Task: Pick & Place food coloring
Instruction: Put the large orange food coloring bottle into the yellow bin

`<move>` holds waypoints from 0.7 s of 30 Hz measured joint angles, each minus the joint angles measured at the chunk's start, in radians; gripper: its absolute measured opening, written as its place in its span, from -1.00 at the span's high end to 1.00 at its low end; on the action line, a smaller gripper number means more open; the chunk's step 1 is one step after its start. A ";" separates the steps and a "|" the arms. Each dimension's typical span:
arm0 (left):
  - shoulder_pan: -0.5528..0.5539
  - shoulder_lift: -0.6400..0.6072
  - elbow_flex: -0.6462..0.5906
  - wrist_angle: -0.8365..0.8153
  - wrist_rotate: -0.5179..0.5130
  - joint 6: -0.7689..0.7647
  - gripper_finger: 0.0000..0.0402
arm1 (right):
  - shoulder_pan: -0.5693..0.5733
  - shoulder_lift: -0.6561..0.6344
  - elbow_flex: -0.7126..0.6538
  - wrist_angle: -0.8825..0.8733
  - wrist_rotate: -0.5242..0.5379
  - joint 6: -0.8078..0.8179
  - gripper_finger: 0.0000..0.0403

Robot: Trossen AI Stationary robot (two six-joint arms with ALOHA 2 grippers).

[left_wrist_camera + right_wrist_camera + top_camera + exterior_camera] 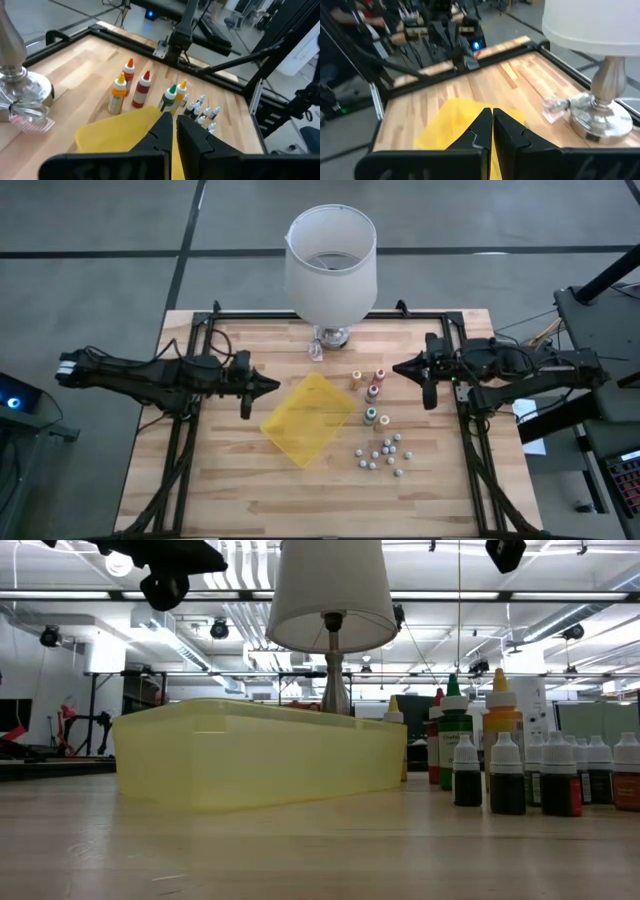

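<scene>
The pale wooden surface [230,480] carries a white-shaded lamp [331,265] at its far edge, a yellow tray [309,418] mid-table, upright food coloring bottles [371,392] beside it, and what look like smaller dropper bottles [383,454] clustered nearer.

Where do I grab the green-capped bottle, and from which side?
By its cap and neck, straight down from above, probably with the right gripper, which is nearer. The green-capped bottle stands upright, with the yellow tray close on one side and a neighbouring bottle on the other, so a sideways approach would likely knock something.
</scene>
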 joint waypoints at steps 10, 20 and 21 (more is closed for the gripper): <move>0.000 0.046 0.000 0.057 0.027 0.001 1.00 | 0.000 0.083 0.071 -0.105 0.001 -0.027 0.96; 0.000 0.095 0.000 0.063 0.057 -0.017 1.00 | 0.000 0.103 0.050 -0.106 0.000 -0.013 0.96; 0.000 0.099 0.000 0.063 0.059 -0.017 1.00 | 0.000 0.103 0.048 -0.106 0.000 -0.012 0.96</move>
